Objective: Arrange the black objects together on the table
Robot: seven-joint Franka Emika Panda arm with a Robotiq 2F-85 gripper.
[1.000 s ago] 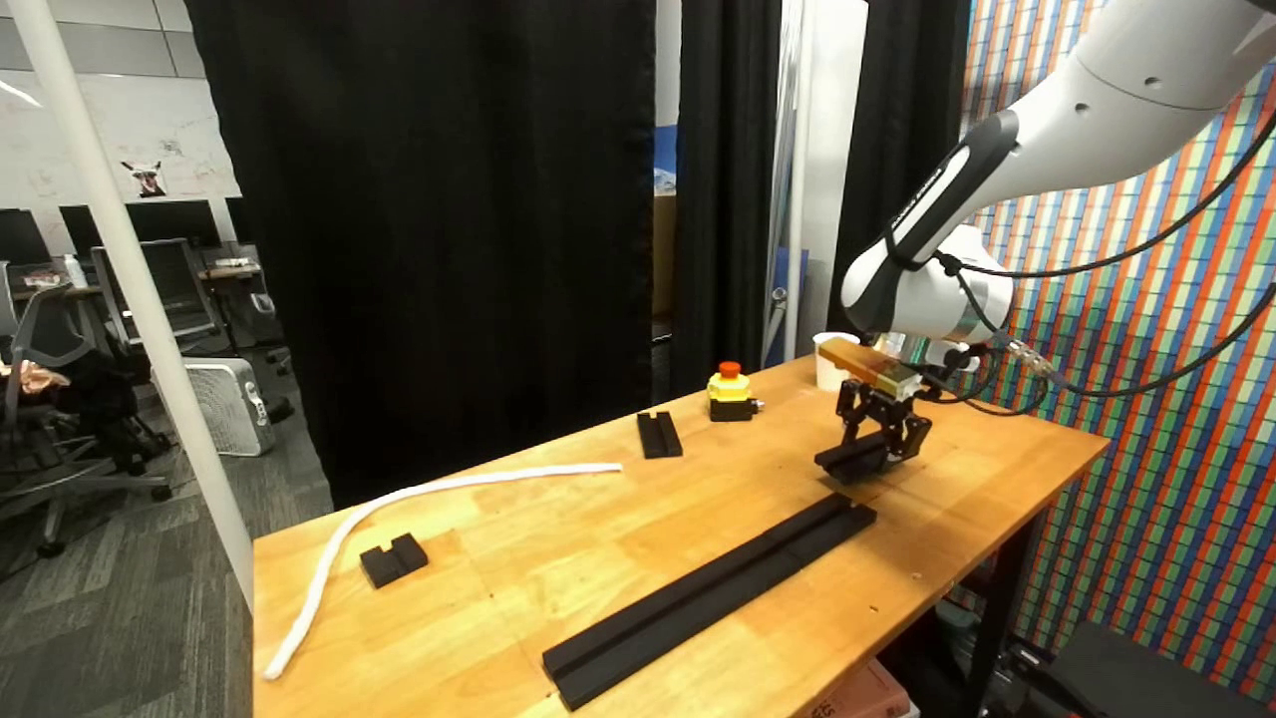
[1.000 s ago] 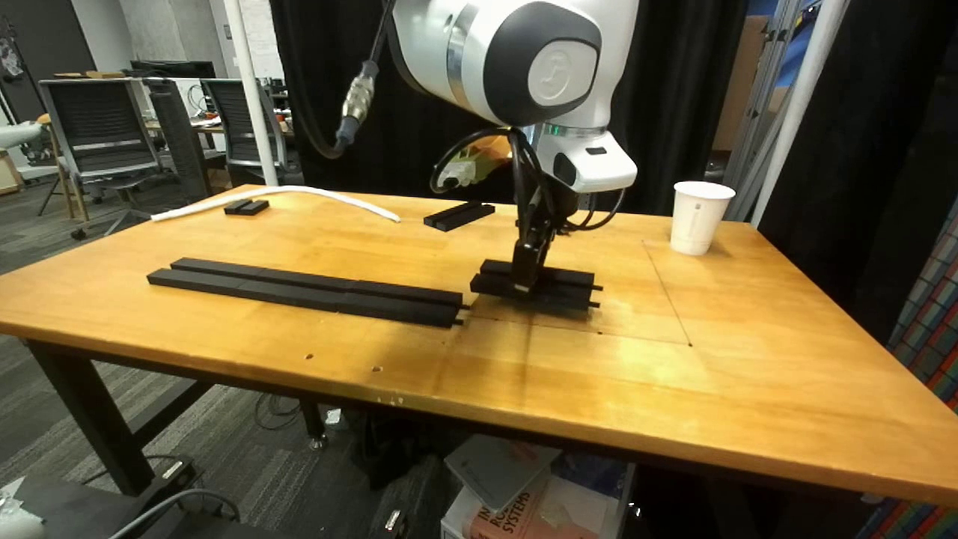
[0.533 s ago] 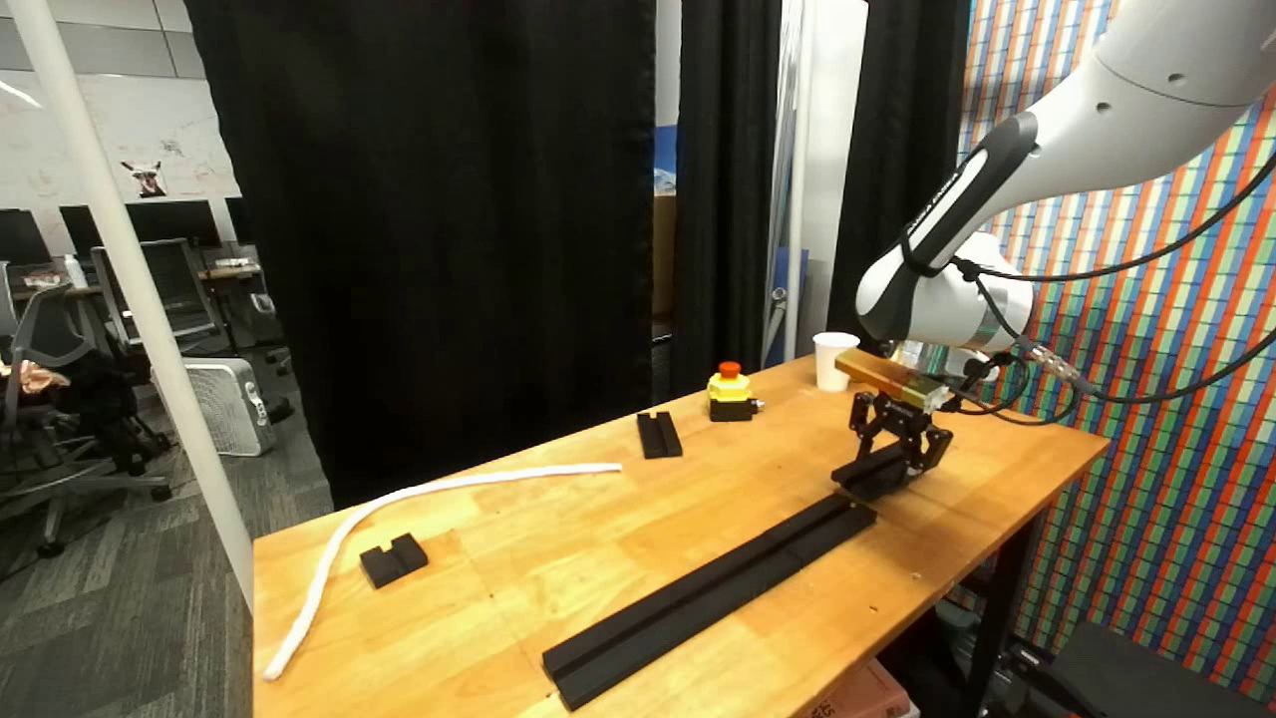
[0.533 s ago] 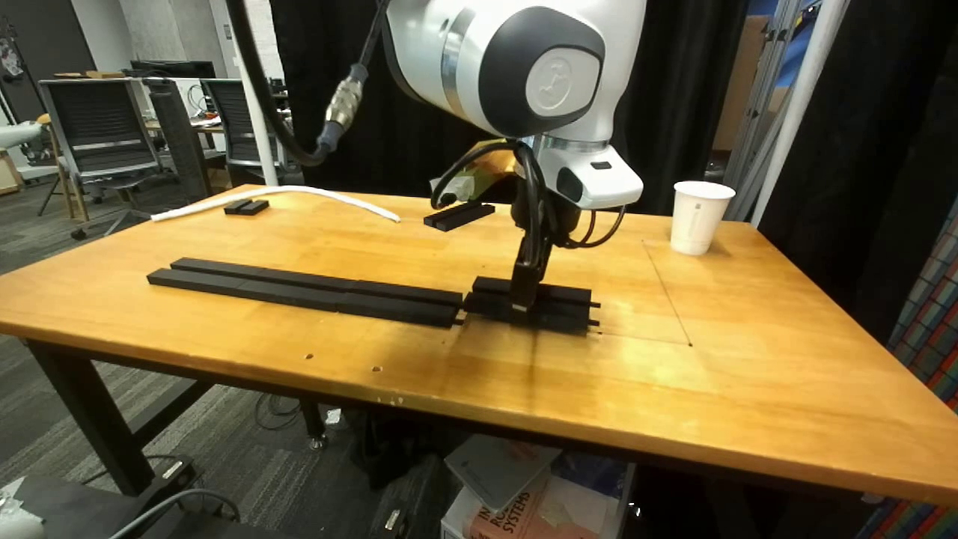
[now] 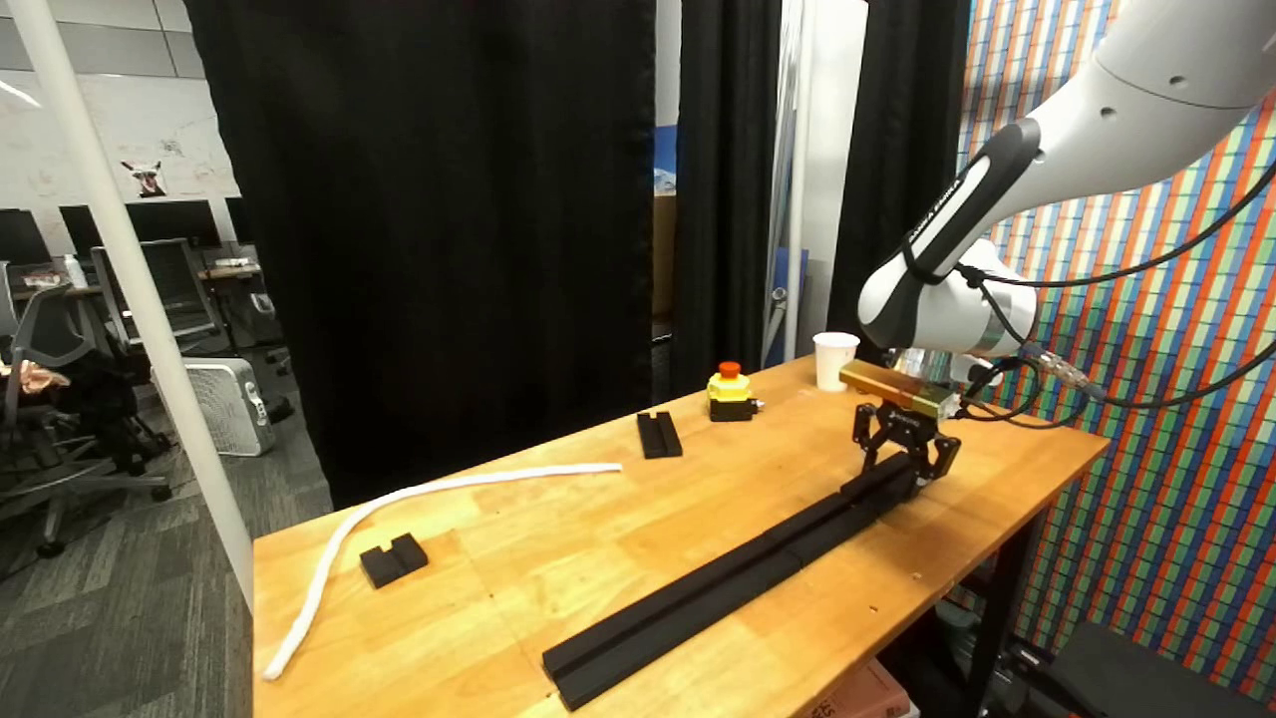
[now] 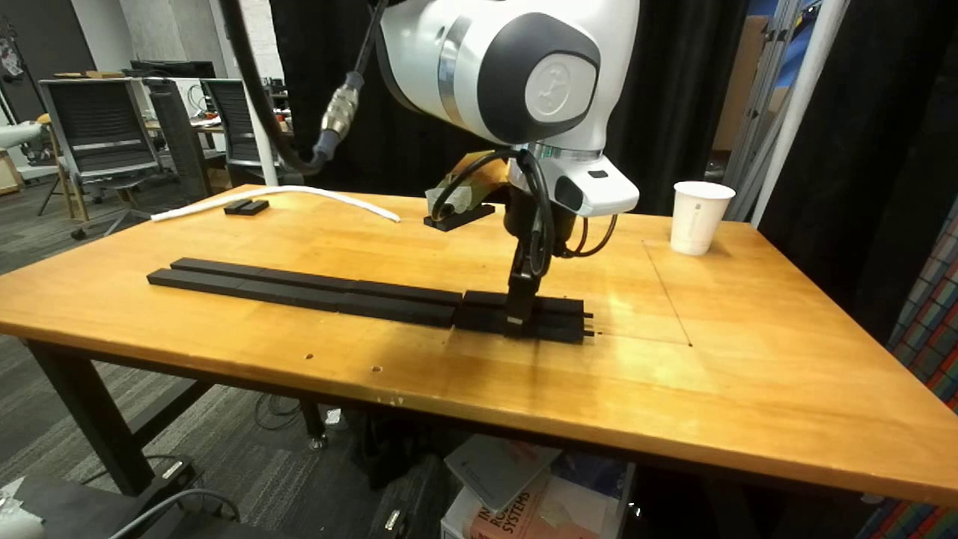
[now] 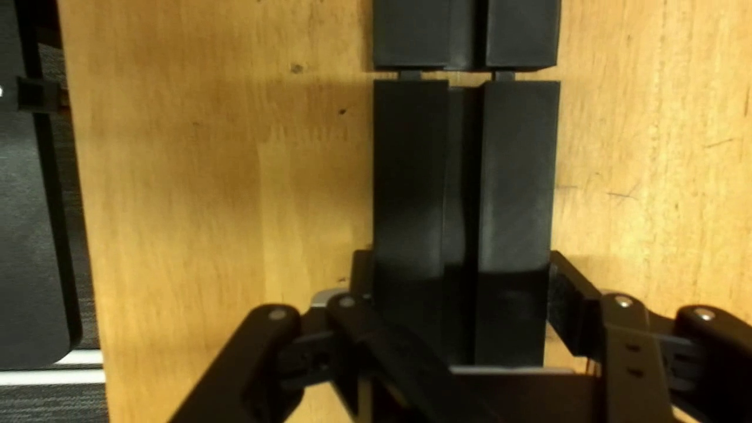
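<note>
A long strip of joined black slabs (image 5: pixel 698 603) lies on the wooden table (image 5: pixel 449 648); it also shows in an exterior view (image 6: pixel 299 290) and the wrist view (image 7: pixel 523 32). My gripper (image 7: pixel 461 288) is shut on another black slab (image 7: pixel 520 176), fingers against its two long sides. This held slab (image 6: pixel 561 308) lies in line with the strip's end, at table height. In the wrist view a narrow gap bridged by two small tabs shows between them. A loose black slab (image 5: pixel 659 435) and a shorter black piece (image 5: pixel 394 560) lie apart, towards the curtain side.
A white cord (image 5: pixel 399 494) curves around the shorter piece. A yellow and red stop button (image 5: pixel 730 392) and a white cup (image 6: pixel 700 217) stand along the curtain-side edge. The table's long edge (image 7: pixel 88 235) runs beside the strip. Cables hang from the arm.
My gripper has carried the held slab down and across towards the strip. It was offset from the strip's end before; now it is lined up with it, end to end. Other pieces have not moved.
</note>
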